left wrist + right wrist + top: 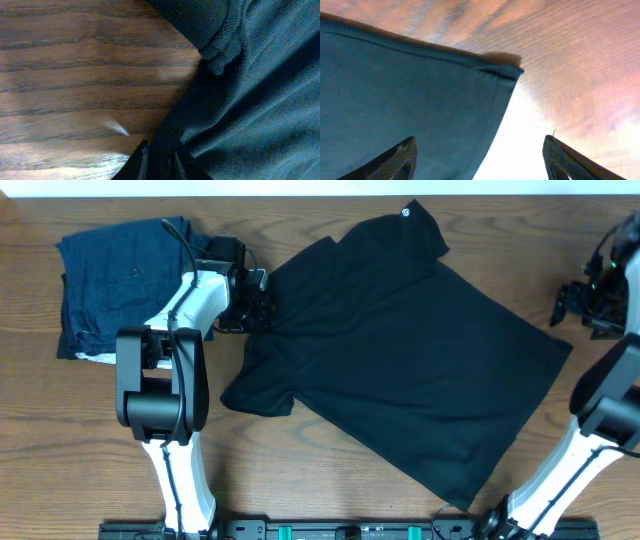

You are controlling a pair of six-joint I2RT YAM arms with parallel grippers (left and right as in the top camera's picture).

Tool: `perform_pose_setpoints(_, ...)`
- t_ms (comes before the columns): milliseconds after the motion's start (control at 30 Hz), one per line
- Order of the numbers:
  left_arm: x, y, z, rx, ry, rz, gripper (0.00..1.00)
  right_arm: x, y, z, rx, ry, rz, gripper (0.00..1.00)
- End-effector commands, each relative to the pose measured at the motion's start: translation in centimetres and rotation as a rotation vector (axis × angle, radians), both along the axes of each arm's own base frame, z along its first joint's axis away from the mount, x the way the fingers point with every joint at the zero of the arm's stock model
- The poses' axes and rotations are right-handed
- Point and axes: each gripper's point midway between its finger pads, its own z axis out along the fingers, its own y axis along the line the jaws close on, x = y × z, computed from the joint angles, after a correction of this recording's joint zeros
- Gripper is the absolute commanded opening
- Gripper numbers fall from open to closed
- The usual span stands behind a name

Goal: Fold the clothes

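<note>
A black polo shirt lies spread flat and slantwise across the table, one sleeve at the far middle. My left gripper is at its left edge, by the sleeve and shoulder, and is shut on a fold of the shirt's fabric. The sleeve hem shows in the left wrist view. My right gripper is open and empty at the table's right side, just beside the shirt's right corner; its fingers straddle that hem edge above the table.
A folded pile of dark blue clothes sits at the far left of the wooden table. The arm bases stand at the front edge.
</note>
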Motion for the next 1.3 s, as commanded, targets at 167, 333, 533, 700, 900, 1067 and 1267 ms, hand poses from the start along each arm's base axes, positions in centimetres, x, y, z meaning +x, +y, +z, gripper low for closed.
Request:
perform_pose_setpoints(167, -2.3, 0.7, -2.9, 0.033, 0.095, 0.009, 0.17, -0.8, 0.5, -6.7, 0.138, -0.082, 0.232, 0.8)
perform_pose_setpoints(333, -2.3, 0.7, -2.9, 0.033, 0.094, 0.009, 0.17, -1.1, 0.3, -8.8, 0.129, -0.103, 0.224, 0.83)
perform_pose_setpoints(533, -2.3, 0.7, -2.9, 0.033, 0.095, 0.009, 0.17, -0.8, 0.4, -9.6, 0.126, -0.124, 0.227, 0.16)
perform_pose_setpoints(700, -2.0, 0.6, -2.8, 0.031, 0.083, 0.007, 0.17, 0.0, 0.0, -9.6, 0.103, -0.157, 0.231, 0.01)
perform_pose_setpoints(900, -1.3, -0.3, -2.8, 0.028, 0.046, -0.012, 0.17, 2.4, -0.8, -9.3, 0.06, -0.253, 0.243, 0.01)
perform_pose_setpoints(1067, -1.4, -1.7, -2.8, 0.027, 0.039, -0.045, 0.17, 5.7, -0.5, -8.4, 0.066, -0.399, 0.269, 0.01)
perform_pose_setpoints(1267, -1.8, -3.2, -2.8, 0.028, 0.038, -0.081, 0.24, 9.2, -1.1, -8.3, -0.01, -0.514, 0.305, 0.01)
